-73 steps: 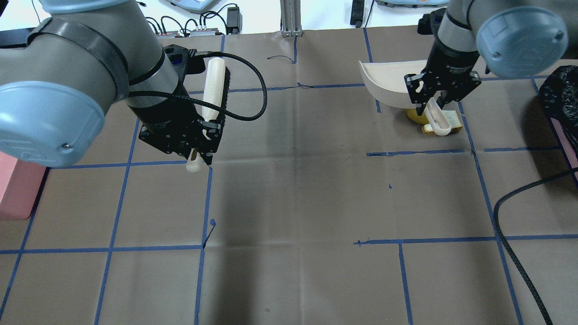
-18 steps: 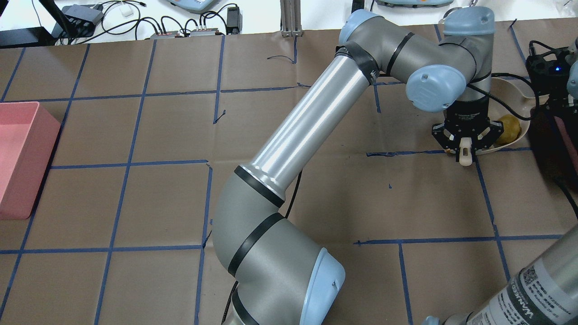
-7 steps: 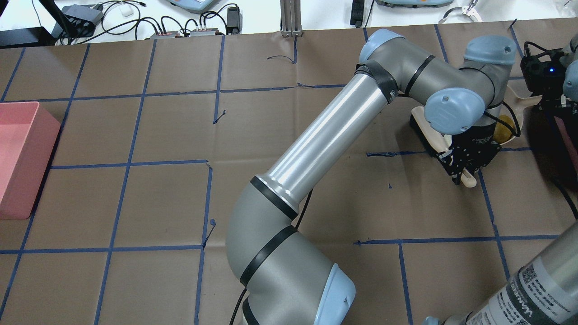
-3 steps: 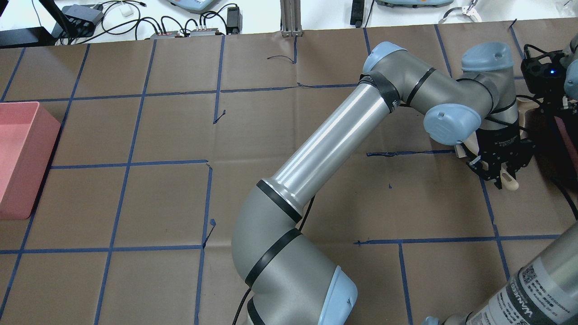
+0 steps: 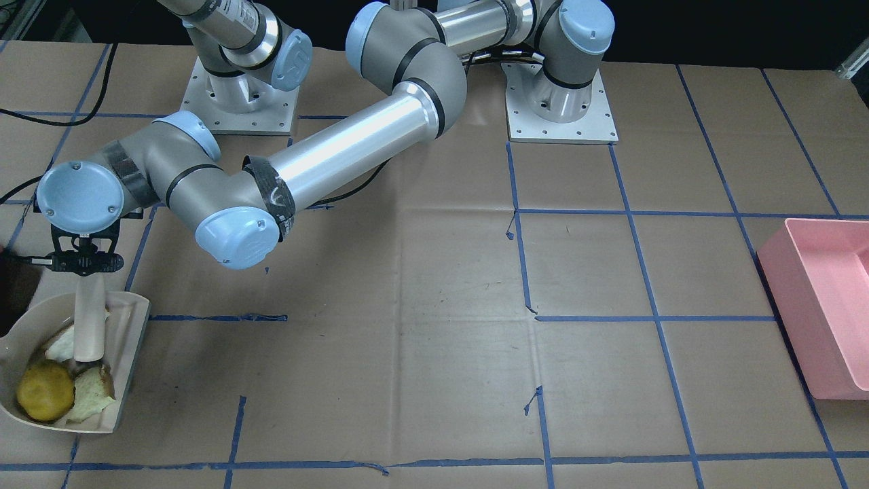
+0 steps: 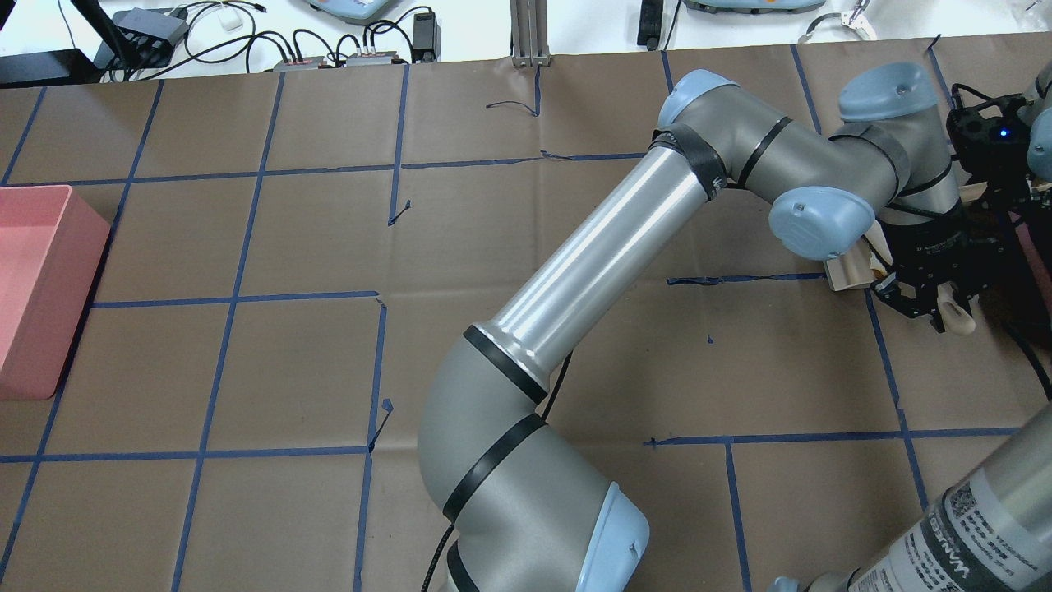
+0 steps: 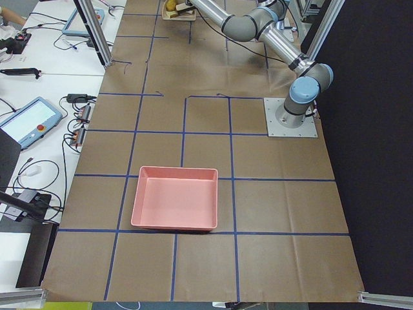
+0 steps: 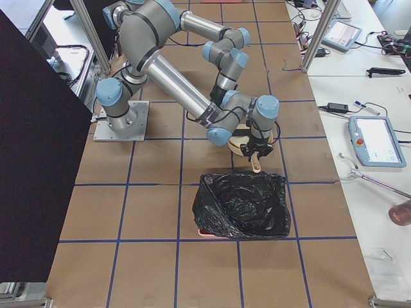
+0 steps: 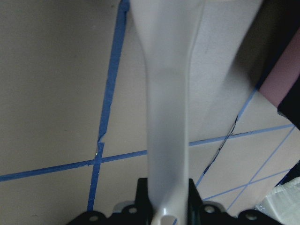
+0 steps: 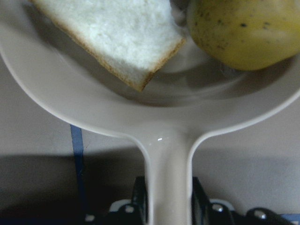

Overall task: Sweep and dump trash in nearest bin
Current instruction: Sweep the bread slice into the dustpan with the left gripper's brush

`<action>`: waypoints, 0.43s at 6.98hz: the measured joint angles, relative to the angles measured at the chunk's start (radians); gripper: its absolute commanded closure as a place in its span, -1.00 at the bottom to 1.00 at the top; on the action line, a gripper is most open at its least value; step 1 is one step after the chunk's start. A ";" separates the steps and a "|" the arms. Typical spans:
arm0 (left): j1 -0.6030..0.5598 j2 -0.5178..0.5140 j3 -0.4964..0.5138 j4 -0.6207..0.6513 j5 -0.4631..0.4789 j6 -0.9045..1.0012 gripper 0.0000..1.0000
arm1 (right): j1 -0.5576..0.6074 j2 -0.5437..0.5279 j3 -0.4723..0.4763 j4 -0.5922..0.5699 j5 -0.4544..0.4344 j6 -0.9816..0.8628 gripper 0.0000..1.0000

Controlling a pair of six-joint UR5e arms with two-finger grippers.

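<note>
The trash lies in a cream dustpan (image 5: 129, 319): an olive-yellow fruit (image 5: 45, 391) and two pieces of white bread (image 5: 91, 402) (image 5: 61, 344). The right wrist view shows one bread piece (image 10: 112, 33) and the fruit (image 10: 243, 28) close up. My right gripper (image 10: 167, 201) is shut on the dustpan handle (image 10: 168, 159). My left arm reaches across the table, and its gripper (image 5: 83, 263) is shut on the cream brush handle (image 9: 166, 140). The brush (image 5: 88, 326) lies over the pan, its far end at the bread.
A bin lined with a black bag (image 8: 244, 205) stands right beside the dustpan, at the table's right end. A pink bin (image 6: 37, 288) sits at the far left. My left forearm (image 6: 592, 255) spans the table's middle. Cables and devices lie beyond the far edge.
Over the last second my left gripper has carried the brush rightward toward the black-bagged bin. Ten seconds ago that arm was on the table's left side, and the trash lay on the paper under the pan.
</note>
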 measured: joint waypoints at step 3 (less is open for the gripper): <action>0.025 0.073 -0.026 -0.232 0.174 0.179 1.00 | -0.001 -0.002 -0.001 0.003 0.006 0.000 0.88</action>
